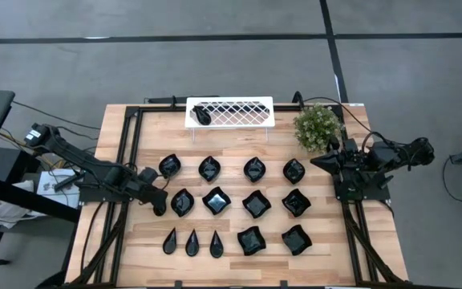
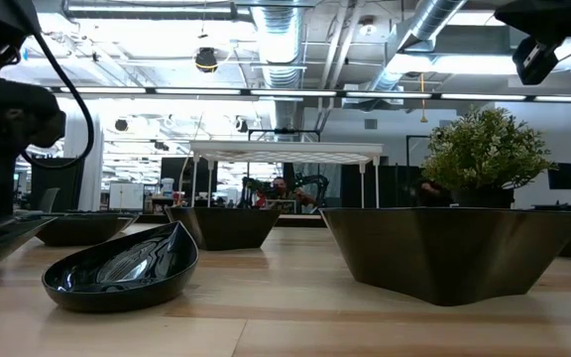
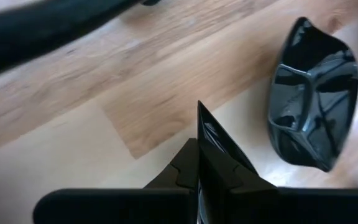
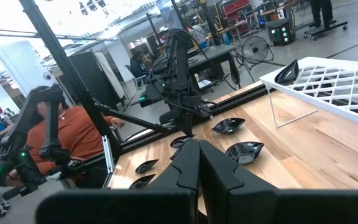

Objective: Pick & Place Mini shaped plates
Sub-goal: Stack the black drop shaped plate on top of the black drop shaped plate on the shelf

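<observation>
Closed right gripper (image 4: 199, 163) jaws face plates (image 4: 244, 151), white rack (image 4: 328, 84), seated person (image 4: 79, 134).

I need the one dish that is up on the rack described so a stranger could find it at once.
Find the white lattice rack at the table's far edge, beside the small potted plant. At its end toward the left arm sits one mini shaped plate. It alone is up on the rack; one is in the left gripper, and the rest lie in rows on the wood.
</observation>
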Controlling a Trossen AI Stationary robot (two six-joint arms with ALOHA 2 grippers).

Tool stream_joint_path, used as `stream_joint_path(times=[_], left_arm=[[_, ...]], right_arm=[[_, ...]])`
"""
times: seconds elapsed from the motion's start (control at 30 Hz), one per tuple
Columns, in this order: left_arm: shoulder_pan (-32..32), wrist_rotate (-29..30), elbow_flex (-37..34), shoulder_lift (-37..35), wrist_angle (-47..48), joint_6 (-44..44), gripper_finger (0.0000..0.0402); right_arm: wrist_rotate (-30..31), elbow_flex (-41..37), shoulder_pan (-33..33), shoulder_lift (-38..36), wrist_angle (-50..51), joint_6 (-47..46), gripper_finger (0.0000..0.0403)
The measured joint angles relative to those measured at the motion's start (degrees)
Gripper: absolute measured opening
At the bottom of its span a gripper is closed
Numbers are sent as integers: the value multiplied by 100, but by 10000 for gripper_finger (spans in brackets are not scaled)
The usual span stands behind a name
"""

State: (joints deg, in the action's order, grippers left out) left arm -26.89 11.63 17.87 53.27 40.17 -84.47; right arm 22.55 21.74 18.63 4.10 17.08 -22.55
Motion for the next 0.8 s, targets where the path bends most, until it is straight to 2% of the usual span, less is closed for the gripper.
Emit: stream_joint_path(times=[0.43, 0.6, 0.73, 0.8], left_arm=[[0, -231, 2, -746, 94, 31, 4], [0, -259, 4, -1179, -32, 308, 4], [0, -211, 4, -1550, -401, 612, 3], [0, -3, 7, -1694, -693, 782, 3]], right_arm=[[0, 0, 0, 0, 0, 2, 0], [0, 0, 0, 0, 0, 2, 0], [3, 0, 0, 0, 2, 2, 0], [10, 0, -1, 0, 2, 2, 0]])
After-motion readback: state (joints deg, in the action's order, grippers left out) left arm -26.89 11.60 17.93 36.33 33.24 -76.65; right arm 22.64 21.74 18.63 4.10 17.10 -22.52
